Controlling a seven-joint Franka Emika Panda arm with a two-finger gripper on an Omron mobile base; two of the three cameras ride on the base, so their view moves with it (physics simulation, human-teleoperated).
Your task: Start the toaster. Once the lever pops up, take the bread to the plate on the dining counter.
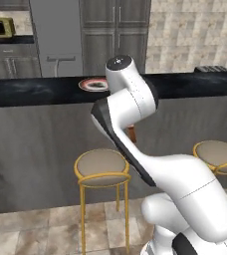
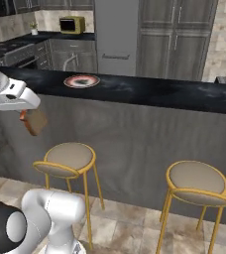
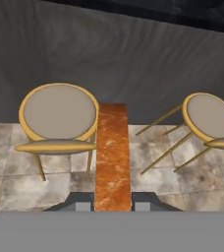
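My gripper (image 3: 112, 204) clamps the orange-brown square toast slice (image 3: 112, 157); the red-rimmed round plate (image 2: 81, 81) sits up-right of it on the black marbled counter (image 2: 149, 92).

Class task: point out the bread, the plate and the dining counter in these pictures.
bread (image 3: 112, 152): hand view, middle of its crust edge.
plate (image 2: 82, 81): right base view, its dark centre.
dining counter (image 2: 149, 92): right base view, bare black top.

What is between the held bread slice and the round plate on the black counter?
In the right base view, the orange-brown bread slice hangs below the black marbled counter edge; only the grey front panel and bare countertop separate it from the reddish-rimmed round plate.
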